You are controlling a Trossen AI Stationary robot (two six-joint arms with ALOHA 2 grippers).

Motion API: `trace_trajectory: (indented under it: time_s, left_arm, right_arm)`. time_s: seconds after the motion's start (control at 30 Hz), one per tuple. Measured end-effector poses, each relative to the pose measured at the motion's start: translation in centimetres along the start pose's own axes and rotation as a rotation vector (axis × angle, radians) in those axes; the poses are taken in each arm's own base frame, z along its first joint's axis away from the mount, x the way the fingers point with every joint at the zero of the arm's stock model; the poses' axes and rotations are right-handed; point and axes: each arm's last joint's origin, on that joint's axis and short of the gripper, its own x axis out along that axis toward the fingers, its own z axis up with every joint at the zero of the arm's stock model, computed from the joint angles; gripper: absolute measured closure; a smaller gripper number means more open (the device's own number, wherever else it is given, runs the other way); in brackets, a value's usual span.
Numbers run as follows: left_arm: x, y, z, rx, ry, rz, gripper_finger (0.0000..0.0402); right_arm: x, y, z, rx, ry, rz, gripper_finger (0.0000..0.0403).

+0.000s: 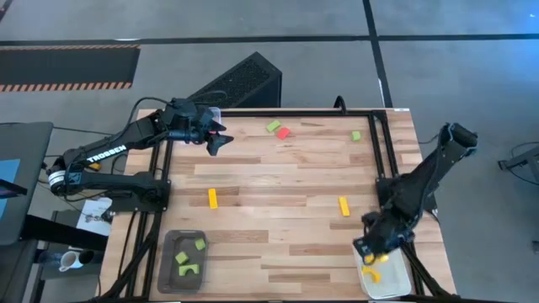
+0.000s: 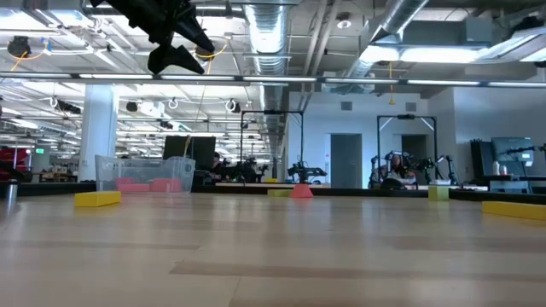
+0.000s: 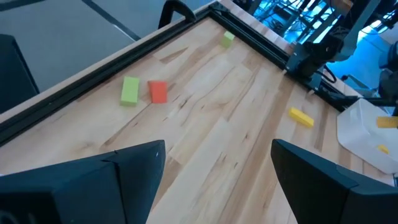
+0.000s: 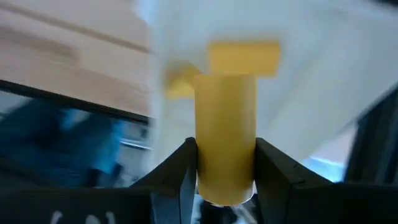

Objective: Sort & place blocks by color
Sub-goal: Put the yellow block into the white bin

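My right gripper (image 1: 373, 251) hangs over the near right corner, above the white tray (image 1: 396, 284), and is shut on a yellow block (image 4: 225, 124). Two more yellow pieces (image 4: 244, 57) lie in that tray. My left gripper (image 1: 217, 140) is open and raised at the far left, with nothing between its fingers (image 3: 217, 168). Loose on the table lie a green block (image 1: 274, 127) beside a red one (image 1: 284, 133), a small green block (image 1: 356, 135), and two yellow bars (image 1: 212, 198) (image 1: 344, 206). My right gripper pinches the yellow block between its two fingers (image 4: 181, 168), one on each long side near its end (image 4: 225, 180). The block runs forward along the fingers, out past their tips. It is lifted clear over the white tray.
A dark grey tray (image 1: 168, 265) at the near left holds several green pieces. A clear tray (image 2: 145, 175) with red pieces stands at the far left. A black frame rail (image 1: 383, 147) runs along the table's right and far edges. Bare wood lies in the middle.
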Motion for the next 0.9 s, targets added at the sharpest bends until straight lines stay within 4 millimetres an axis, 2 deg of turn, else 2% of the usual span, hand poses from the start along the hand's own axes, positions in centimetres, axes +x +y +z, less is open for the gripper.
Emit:
trace_trajectory:
  time_s: [0.23, 0.47, 0.63, 0.8, 0.9]
  left_arm:
    - [0.0, 0.0, 0.2, -0.007, -0.021, 0.011, 0.0127]
    - [0.0, -0.1, 0.5, -0.018, -0.061, -0.001, 0.0127]
    - [0.0, -0.1, 0.6, -0.032, -0.064, -0.003, 0.0127]
    - [0.0, -0.1, 0.6, -0.044, -0.064, -0.004, 0.0127]
    - [0.0, -0.1, 0.6, -0.045, -0.064, -0.004, 0.0127]
  right_arm:
    - [2.9, -0.5, -1.8, -0.062, 0.061, -0.138, 0.0253]
    - [3.5, -0.5, -1.9, -0.069, 0.103, -0.206, 0.0192]
    - [3.1, -0.7, -1.9, -0.087, 0.116, -0.199, 0.0149]
    - [1.3, -0.6, -1.7, -0.115, 0.128, -0.11, 0.0142]
    - [-0.3, -0.5, -0.9, -0.096, 0.05, 0.011, 0.0142]
